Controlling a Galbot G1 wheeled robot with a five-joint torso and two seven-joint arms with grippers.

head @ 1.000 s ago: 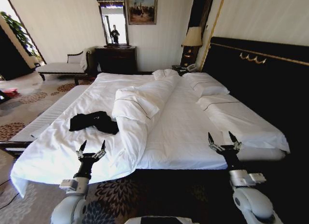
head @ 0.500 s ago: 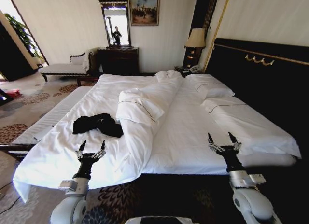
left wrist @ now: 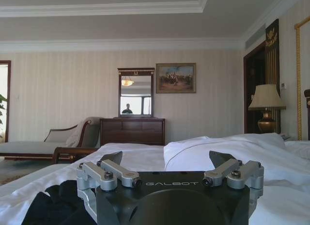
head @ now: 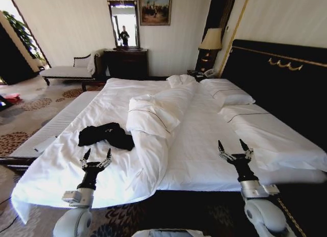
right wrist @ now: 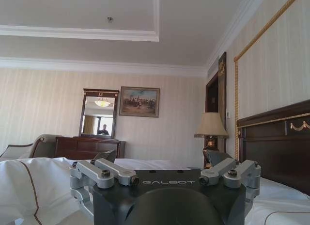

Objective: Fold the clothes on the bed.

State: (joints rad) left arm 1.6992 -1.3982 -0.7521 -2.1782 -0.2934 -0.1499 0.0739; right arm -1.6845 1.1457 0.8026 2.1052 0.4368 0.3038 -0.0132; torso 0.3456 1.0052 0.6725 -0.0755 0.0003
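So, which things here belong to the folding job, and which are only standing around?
For the job:
- black T-shirt
- bed
- left gripper, open
- right gripper, open

Just around:
- chaise bench
- dresser
- mirror
- painting
- lamp

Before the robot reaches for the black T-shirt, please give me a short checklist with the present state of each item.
1. T-shirt lies on the bed: ok.
2. T-shirt is spread flat: not ok, it lies crumpled.
3. Left gripper has open fingers: ok.
4. Right gripper has open fingers: ok.
5. Left gripper is near the T-shirt, nothing between them: ok.
6. Duvet is off the T-shirt: ok, its folded edge lies right beside it.
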